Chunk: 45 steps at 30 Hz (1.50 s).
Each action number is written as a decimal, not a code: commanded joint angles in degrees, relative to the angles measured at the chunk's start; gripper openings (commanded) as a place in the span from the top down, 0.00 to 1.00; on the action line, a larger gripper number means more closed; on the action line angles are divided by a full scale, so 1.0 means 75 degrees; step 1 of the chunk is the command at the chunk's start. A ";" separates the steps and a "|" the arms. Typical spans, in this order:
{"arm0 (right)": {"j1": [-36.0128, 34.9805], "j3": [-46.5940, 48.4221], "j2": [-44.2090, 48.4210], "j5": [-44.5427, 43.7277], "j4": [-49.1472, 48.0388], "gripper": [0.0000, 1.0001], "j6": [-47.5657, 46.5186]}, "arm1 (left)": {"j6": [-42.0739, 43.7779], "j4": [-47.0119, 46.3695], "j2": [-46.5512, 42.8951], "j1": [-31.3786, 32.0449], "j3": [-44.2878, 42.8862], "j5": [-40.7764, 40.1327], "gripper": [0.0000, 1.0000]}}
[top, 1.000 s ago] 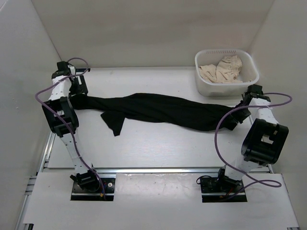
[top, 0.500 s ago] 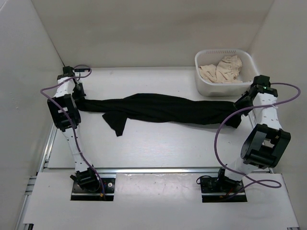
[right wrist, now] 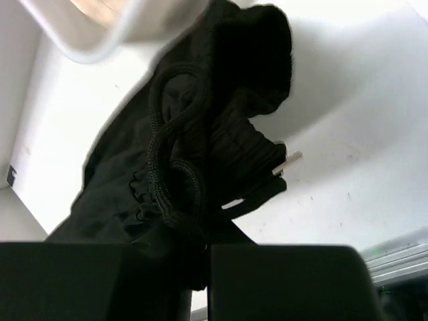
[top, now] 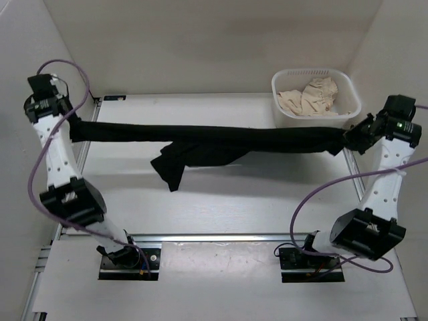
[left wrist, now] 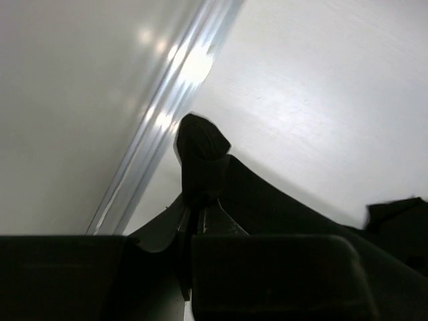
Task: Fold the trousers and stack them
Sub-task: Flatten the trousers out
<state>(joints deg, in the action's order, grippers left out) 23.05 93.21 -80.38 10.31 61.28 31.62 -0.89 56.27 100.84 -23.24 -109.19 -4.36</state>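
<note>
Clamped shut, my left claw (top: 72,127) pinches one end of the trousers (top: 221,139) above the left edge of the table (top: 227,207). Black and soft, they stretch taut between my claws, one fold sagging mid-span. My right claw (top: 348,139) is closed on their drawstring end, near the white basket (top: 294,124) of beige cloth (top: 311,97).

One pair of black trousers (top: 200,142). Two arms, the left arm (top: 57,157) and the right arm (top: 388,184), with one hand each: left hand (top: 72,126), right hand (top: 350,138). One white basket (top: 301,125), far right, holding one heap of beige cloth (top: 309,99). One bench (top: 221,200).
</note>
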 commanded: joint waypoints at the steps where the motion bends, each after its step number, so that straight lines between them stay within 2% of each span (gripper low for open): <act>1: 0.0442 -0.1603 0.0649 -0.0589 0.0314 1.00 0.0154 | 0.0118 0.0442 -0.1102 -0.0522 0.1873 -0.1048 0.86; 3: 0.0594 -0.2381 0.1258 -0.0776 0.0314 1.00 0.0377 | 0.0118 0.0443 -0.1911 -0.0801 0.3334 -0.1256 0.86; 6: 0.0595 -0.3379 0.1798 -0.1126 0.0419 1.00 0.0600 | 0.0118 0.0443 -0.2672 -0.1269 0.4605 -0.1503 0.86; 8: 0.0595 -0.3754 0.2055 -0.1955 0.0665 0.91 0.0601 | 0.0118 0.0513 -0.2932 -0.1540 0.5742 -0.1656 0.86; 9: 0.0595 -0.3849 0.2057 -0.2946 0.0735 0.55 0.0671 | 0.0118 0.0513 -0.3107 -0.1762 0.6094 -0.1657 0.77; 10: 0.0595 -0.3931 0.2138 -0.3350 0.0736 0.29 0.0671 | 0.0118 0.0513 -0.3109 -0.1834 0.6642 -0.1726 0.66; 11: 0.0595 -0.4013 0.2139 -0.3610 0.0736 0.15 0.0671 | 0.0118 0.0513 -0.3202 -0.1834 0.6822 -0.1727 0.52; 12: 0.0595 -0.4014 0.2139 -0.3705 0.0736 0.07 0.0671 | 0.0118 0.0513 -0.3203 -0.1834 0.6824 -0.1727 0.27; 14: 0.0595 -0.3596 0.2058 -0.3625 0.0573 0.02 0.0590 | 0.0118 0.0746 -0.3133 -0.1602 0.6103 -0.1029 0.12; 16: 0.0595 -0.3265 0.1870 -0.3531 0.0421 0.02 0.0262 | 0.0118 0.0935 -0.2958 -0.1110 0.5038 -0.0407 0.05; 17: 0.0595 -0.3043 0.1754 -0.3345 0.0327 0.02 0.0133 | 0.0118 0.0935 -0.2875 -0.0911 0.4660 -0.0252 0.05; 20: 0.0432 -0.3041 0.1472 -0.1987 -0.0305 0.02 -0.0032 | 0.0118 0.1180 -0.2279 0.0435 0.3568 0.0007 0.02; 21: 0.0326 -0.3146 0.1309 -0.1635 -0.0469 0.02 -0.0032 | 0.0118 0.1181 -0.1871 0.1367 0.3450 0.0007 0.02; 24: -0.0224 -0.3252 0.0864 -0.1701 -0.0939 0.02 0.0237 | 0.0118 0.1181 -0.0888 0.2755 0.3367 0.0089 0.00; 25: -0.0307 -0.3345 0.0734 -0.1702 -0.1032 0.02 0.0307 | 0.0118 0.1181 -0.0604 0.3502 0.3367 0.0159 0.00; 30: -0.0378 -0.3545 -0.0332 -0.1702 -0.1677 0.01 0.0495 | 0.0118 0.0444 0.1107 0.4610 0.2899 -0.0074 0.00; 34: -0.0378 -0.3627 -0.1293 -0.1632 -0.1947 0.01 0.0648 | 0.0118 0.0114 0.2198 0.4681 0.2793 -0.0343 0.00; 37: -0.0378 -0.3790 -0.1879 -0.1632 -0.2180 0.02 0.0718 | 0.0118 0.0044 0.2598 0.4612 0.2897 -0.0882 0.42; 38: -0.0378 -0.3791 -0.2066 -0.1725 -0.2182 0.07 0.0799 | 0.0118 0.0044 0.2598 0.4495 0.2898 -0.0976 0.61; 39: -0.0378 -0.3907 -0.2138 -0.1726 -0.2298 0.14 0.0800 | 0.0118 0.0044 0.2598 0.4401 0.2991 -0.1151 0.78; 40: -0.0378 -0.3908 -0.2231 -0.1726 -0.2380 0.23 0.0800 | 0.0118 0.0044 0.2447 0.4296 0.3061 -0.1153 0.86; 41: -0.0378 -0.3990 -0.2429 -0.1726 -0.2451 0.34 0.0800 | 0.0118 0.0044 0.2318 0.4190 0.3062 -0.1269 0.86; 42: -0.0378 -0.3990 -0.2536 -0.1644 -0.2451 0.61 0.0707 | 0.0118 0.0044 0.1969 0.3980 0.3225 -0.1525 0.86; 45: -0.0378 -0.3990 -0.2795 -0.1644 -0.2451 1.00 0.0625 | 0.0118 0.0044 0.1196 0.3466 0.3308 -0.2123 0.86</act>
<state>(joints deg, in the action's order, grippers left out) 20.23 63.26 -100.53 -2.42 44.38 36.77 0.05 57.87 118.10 7.27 -85.30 -12.71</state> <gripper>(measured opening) 0.062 0.150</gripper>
